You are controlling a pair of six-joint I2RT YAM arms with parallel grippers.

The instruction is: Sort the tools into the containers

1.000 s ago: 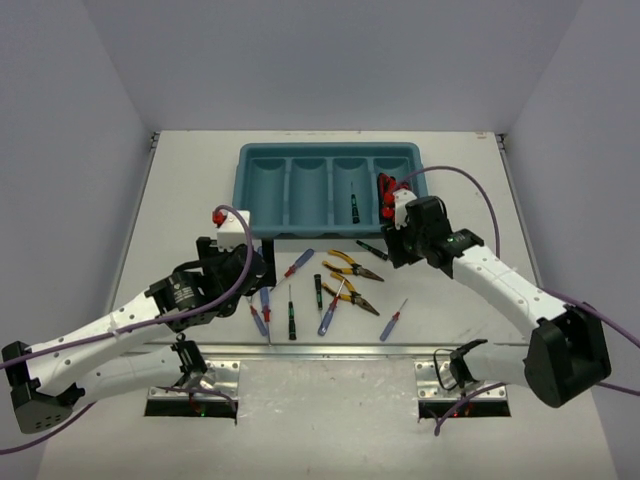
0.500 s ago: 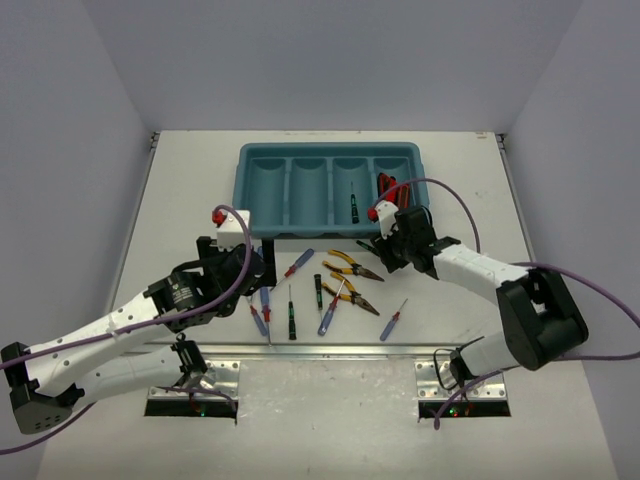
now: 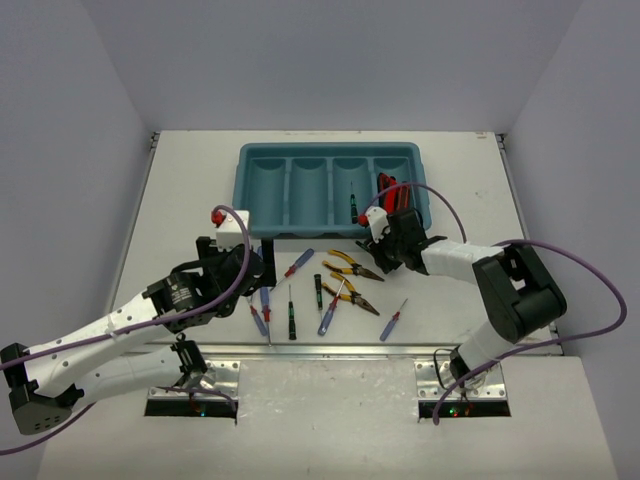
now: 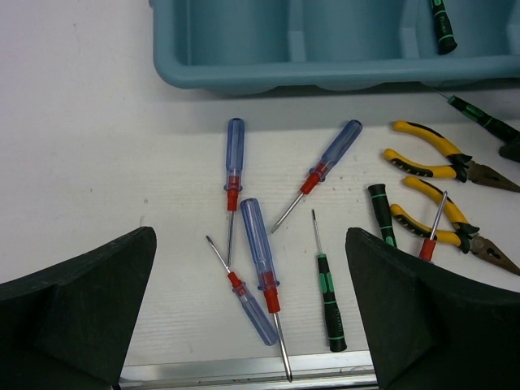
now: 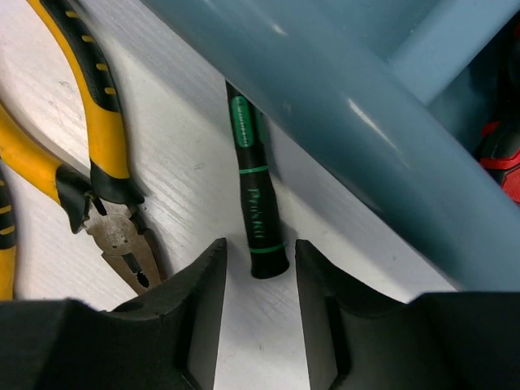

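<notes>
The teal tray stands at the back; a black-and-green screwdriver lies in its third compartment and red-and-black utility knives in the rightmost. My right gripper is open, low on the table against the tray wall, its fingertips on either side of the butt of a black-and-green screwdriver, not touching it. My left gripper is open wide and empty above several blue-and-red screwdrivers. Yellow pliers and another black-and-green screwdriver lie between the arms.
A metal rail runs along the table's near edge, close to the screwdriver tips. The nose of the yellow pliers lies just left of my right gripper's fingers. A lone blue-and-red screwdriver lies at the front right.
My right gripper has come down and to the left from above the table just in front of the tray's right end to the table in front of the tray. The left arm has not moved.
</notes>
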